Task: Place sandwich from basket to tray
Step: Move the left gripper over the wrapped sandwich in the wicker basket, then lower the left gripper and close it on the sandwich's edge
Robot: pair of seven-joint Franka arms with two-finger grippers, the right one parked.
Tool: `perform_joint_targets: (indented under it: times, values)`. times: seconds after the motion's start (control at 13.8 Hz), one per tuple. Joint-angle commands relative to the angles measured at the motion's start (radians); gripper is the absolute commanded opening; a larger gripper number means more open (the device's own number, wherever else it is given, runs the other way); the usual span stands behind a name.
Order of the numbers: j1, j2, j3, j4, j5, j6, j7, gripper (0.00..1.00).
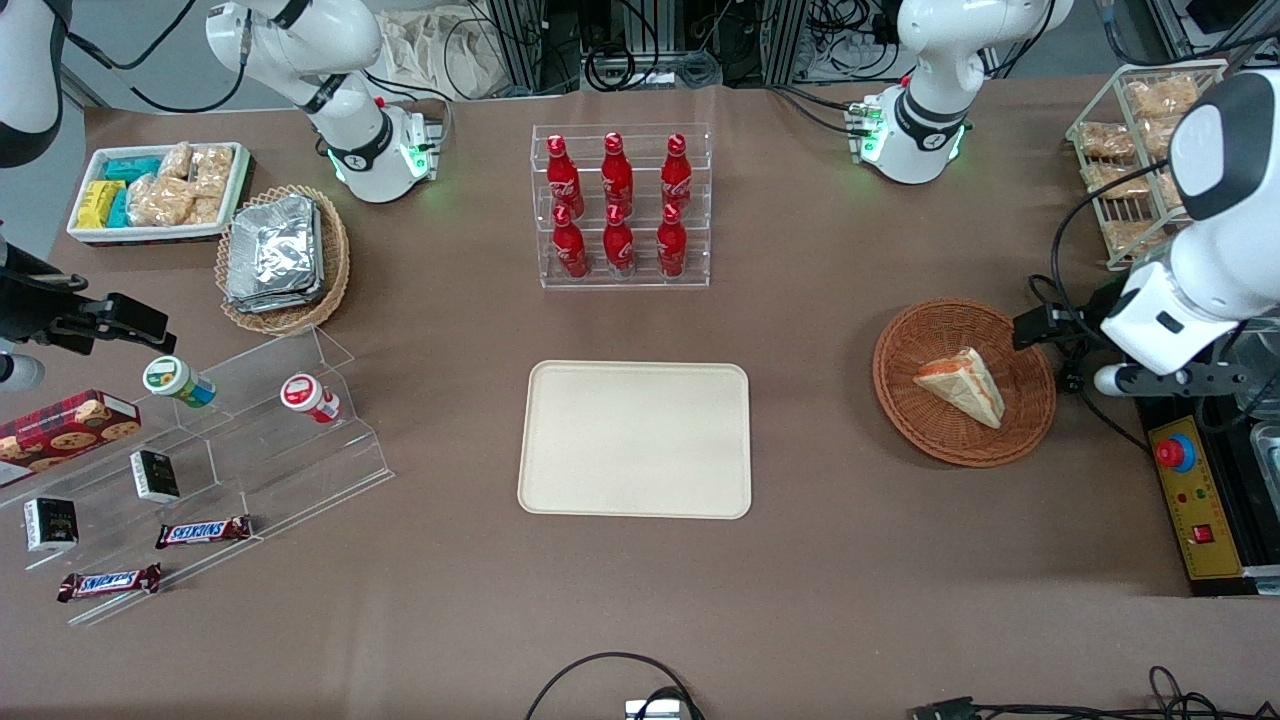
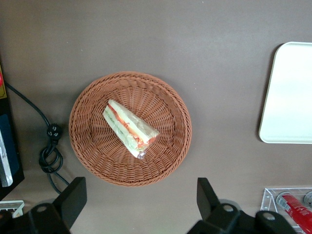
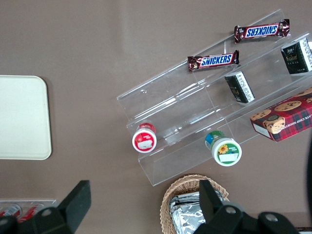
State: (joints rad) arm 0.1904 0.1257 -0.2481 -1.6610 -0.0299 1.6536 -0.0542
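The cream tray [image 1: 634, 438] lies flat on the brown bench [image 1: 860, 560], nearest the front camera. Toward the working arm's end, slightly farther, the sandwich [image 1: 962, 385] lies in the reddish wicker basket [image 1: 905, 350]. The tool [image 2: 140, 200] hovers above the basket, fingers [image 2: 73, 197] spread apart, gripping nothing

Red-brown woven basket [image 2: 92, 156], cream tray [image 1: 634, 440]
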Motion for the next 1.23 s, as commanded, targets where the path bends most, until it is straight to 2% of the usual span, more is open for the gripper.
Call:
perform_joint_targets:
  times: [0.0, 0.36, 0.58, 1.16]
  values:
    - [0.0, 0.04, -0.002, 0.061, 0.015, -0.06, -0.004, 1.0]
    - [-0.002, 0.057, -0.002, 0.05, 0.018, -0.083, -0.016, 1.0]
    - [0.006, 0.065, 0.003, -0.011, 0.018, -0.074, -0.07, 1.0]
    - [0.006, 0.045, 0.004, -0.31, 0.018, 0.268, -0.439, 1.0]
